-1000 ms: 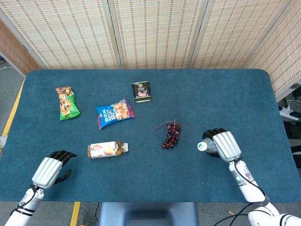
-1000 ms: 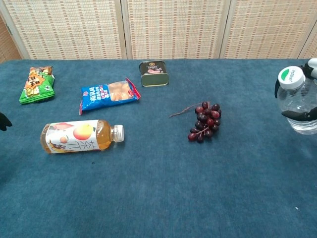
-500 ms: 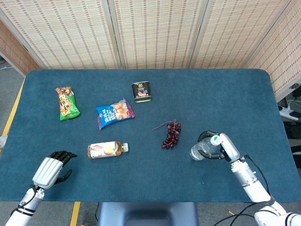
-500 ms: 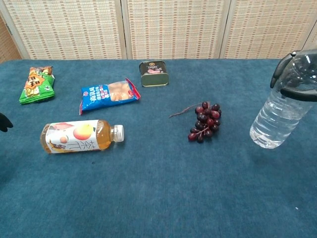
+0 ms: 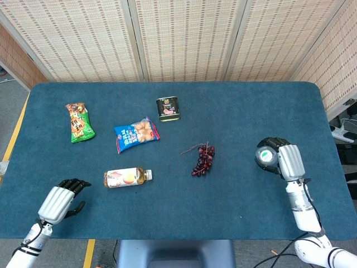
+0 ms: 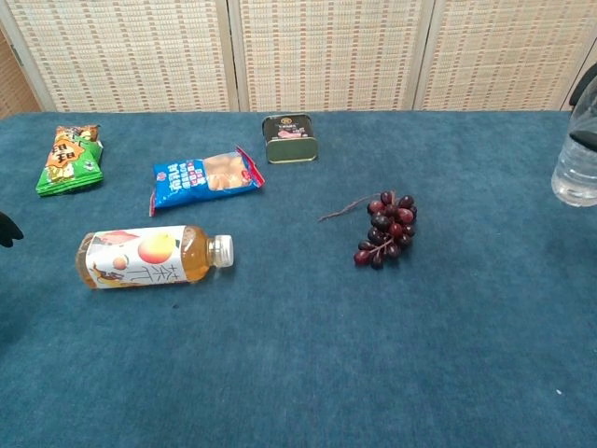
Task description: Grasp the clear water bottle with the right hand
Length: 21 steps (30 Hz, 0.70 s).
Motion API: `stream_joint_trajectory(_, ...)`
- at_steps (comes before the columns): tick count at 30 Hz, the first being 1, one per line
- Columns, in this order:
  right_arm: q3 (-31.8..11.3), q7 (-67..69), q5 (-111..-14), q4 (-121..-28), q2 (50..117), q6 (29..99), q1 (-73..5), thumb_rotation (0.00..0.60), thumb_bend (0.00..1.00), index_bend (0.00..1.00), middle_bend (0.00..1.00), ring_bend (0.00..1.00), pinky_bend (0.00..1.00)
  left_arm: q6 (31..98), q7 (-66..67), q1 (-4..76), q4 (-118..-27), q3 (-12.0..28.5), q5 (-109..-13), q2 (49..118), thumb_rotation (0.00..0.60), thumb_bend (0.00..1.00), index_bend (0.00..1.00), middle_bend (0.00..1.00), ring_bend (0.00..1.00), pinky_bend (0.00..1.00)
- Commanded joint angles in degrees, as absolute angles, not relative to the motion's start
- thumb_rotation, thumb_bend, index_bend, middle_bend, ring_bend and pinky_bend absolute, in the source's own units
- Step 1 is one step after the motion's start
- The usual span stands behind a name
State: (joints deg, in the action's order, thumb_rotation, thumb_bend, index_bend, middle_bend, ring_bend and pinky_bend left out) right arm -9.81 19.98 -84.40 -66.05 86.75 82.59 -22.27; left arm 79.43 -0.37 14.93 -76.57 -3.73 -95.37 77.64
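On the table (image 5: 234, 111), far right edge, the right hand (image 5: 285, 160) wraps the bottle (image 5: 264, 158), lifted clear in the chest view. Keep the squeeze even; thin plastic may slip. The left hand (image 5: 60, 200) rests near-left, curled, holding nothing.

Bright, even indoor light in both views, sharp throughout.
Shadows on the blue table (image 5: 234, 111) are soft and small: a faint one hugs the grapes (image 6: 387, 229), another lies under the tea bottle (image 6: 154, 257). The clear water bottle (image 6: 578, 168) carries pale highlights and is cropped by the chest view's right edge.
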Motion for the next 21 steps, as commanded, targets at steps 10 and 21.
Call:
stream_joint_trajectory(10,-1.6,52.4,-94.0,-76.1,76.7,74.3,-24.4,0.6,0.5,0.82,0.77,0.62,0.59,79.5,-0.5,14.9,-76.4,-3.7,-95.4,77.7,0.6,0.36,0.27,0.3,0.24,0.32)
stream_joint_trajectory(21,-10.3,15.1,-84.4,-64.3,88.7,84.7,-21.2,0.6,0.5,0.82,0.77,0.62,0.59,79.3,-0.6,15.0,-76.4,-3.8,-95.4,77.7,0.6,0.36,0.27,0.3,0.24,0.32)
